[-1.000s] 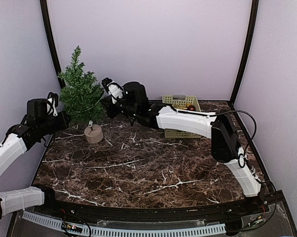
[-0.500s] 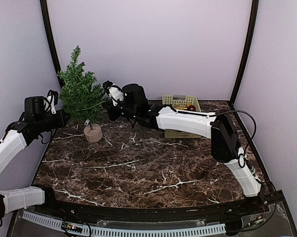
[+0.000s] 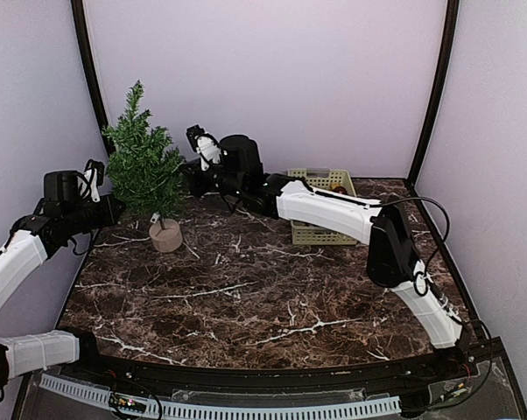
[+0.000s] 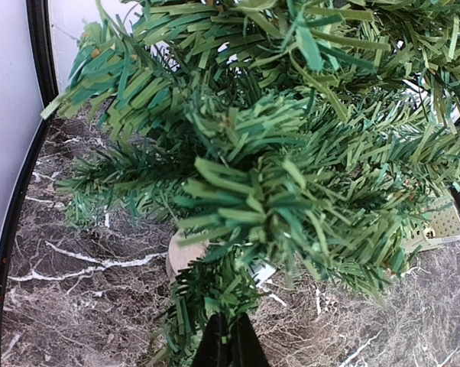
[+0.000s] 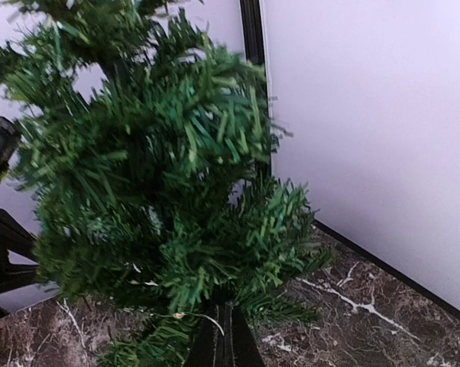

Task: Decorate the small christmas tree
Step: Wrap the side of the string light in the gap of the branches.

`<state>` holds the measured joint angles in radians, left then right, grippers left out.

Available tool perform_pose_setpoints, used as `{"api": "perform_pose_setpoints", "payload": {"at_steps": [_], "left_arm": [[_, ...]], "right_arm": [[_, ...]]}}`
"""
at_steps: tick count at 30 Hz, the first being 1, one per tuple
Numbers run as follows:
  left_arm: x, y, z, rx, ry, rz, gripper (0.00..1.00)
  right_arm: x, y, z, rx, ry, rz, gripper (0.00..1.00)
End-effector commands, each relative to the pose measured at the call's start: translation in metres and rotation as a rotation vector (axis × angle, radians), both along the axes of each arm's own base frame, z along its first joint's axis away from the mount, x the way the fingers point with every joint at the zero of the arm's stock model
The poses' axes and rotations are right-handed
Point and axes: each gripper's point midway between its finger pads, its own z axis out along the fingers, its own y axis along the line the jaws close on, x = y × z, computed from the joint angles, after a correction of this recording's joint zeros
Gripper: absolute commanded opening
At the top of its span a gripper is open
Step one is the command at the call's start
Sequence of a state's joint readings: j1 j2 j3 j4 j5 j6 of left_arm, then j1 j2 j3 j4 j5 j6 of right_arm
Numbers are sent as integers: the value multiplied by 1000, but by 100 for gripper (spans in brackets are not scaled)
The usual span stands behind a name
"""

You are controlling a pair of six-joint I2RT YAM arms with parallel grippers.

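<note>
Your left gripper and right gripper both have their fingers pressed together at the needles (wrist views show little else). Only the top view shows the small christmas tree upright between them, at the far-left of the table.

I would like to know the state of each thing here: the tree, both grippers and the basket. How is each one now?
small christmas tree: standing upright on its round base.
left gripper: shut, its tips among the tree's low branches.
right gripper: shut, its tips at the branches on the tree's other side.
basket: upright, open on top, a red ball inside.
</note>
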<state>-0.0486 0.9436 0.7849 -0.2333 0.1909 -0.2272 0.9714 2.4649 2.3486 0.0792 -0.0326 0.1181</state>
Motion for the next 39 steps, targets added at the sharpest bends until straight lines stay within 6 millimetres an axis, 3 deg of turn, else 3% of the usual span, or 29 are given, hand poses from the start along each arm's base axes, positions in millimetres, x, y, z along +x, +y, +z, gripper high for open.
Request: {"api": "perform_pose_setpoints", "payload": {"at_steps": [1, 8, 12, 17, 18, 21, 27, 31, 32, 34, 37, 39], "left_arm": [[2, -1, 9, 2, -23, -10, 0], [5, 3, 5, 0, -10, 15, 0], [5, 2, 9, -14, -18, 15, 6], [-7, 5, 12, -42, -15, 41, 30], [-13, 6, 11, -55, -12, 56, 39], [-29, 11, 13, -91, -20, 102, 49], [-55, 19, -10, -181, 57, 202, 62], [-50, 21, -17, -243, 129, 250, 73], [-48, 24, -14, -251, 133, 269, 74], [-38, 18, 11, -283, 88, 234, 78], [-27, 5, 67, -311, -25, 139, 83], [-23, -1, 90, -316, -44, 95, 88]], "right_arm": [[7, 8, -33, 8, 50, 28, 0], [0, 11, -60, -35, 88, 74, 0], [-10, 4, -62, -53, 102, 99, 2], [-26, -17, -35, -38, 95, 124, 36], [-29, -21, -33, -39, 100, 131, 42], [-40, -39, -23, -39, 106, 140, 57], [-52, -88, -16, -38, 147, 93, 81], [-50, -108, -2, -10, 196, 60, 88], [-46, -111, 1, -4, 216, 44, 89], [-36, -115, 4, 6, 260, 10, 90], [-25, -121, 7, 39, 377, -29, 87], [-26, -126, 9, 59, 439, -42, 87]]}}
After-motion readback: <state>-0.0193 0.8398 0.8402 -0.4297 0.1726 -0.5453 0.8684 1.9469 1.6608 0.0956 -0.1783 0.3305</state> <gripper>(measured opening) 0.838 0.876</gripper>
